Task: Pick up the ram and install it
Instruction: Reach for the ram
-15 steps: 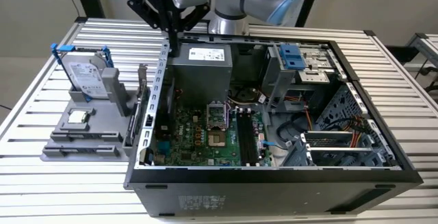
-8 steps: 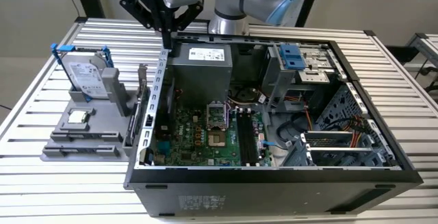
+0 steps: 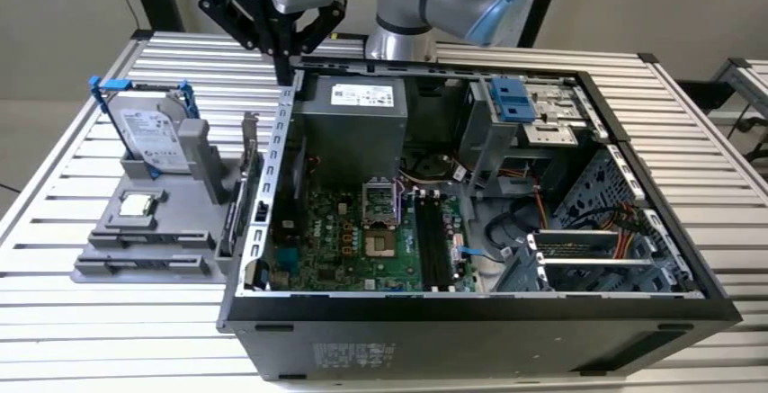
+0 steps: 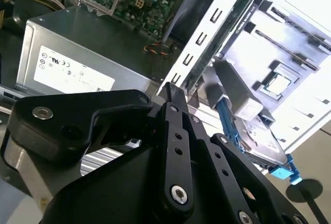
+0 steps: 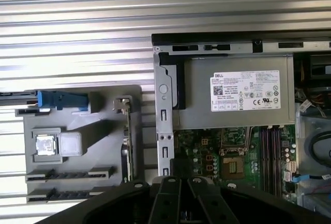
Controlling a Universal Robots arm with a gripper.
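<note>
The ram point(image 3: 240, 200) is two thin dark sticks standing on edge in the grey holder's low slotted mounts, away from the open computer case's point(image 3: 480, 321) side wall. They also appear edge-on in the first wrist view point(image 5: 126, 149) and in the second wrist view point(image 4: 223, 38). My black gripper point(image 3: 286, 74) hangs above the case's rear corner, over the wall and away from the ram. Its fingers are shut with nothing between them. The dark memory slots point(image 3: 430, 236) lie on the green motherboard inside the case.
The holder also carries a silver hard drive point(image 3: 150, 132) in a blue frame and a small square processor chip point(image 3: 138, 202). A grey power supply point(image 3: 354, 114) fills the case's back corner. Drive cages and cables crowd the exterior view's right side. The slatted metal table point(image 3: 72, 321) surrounds everything.
</note>
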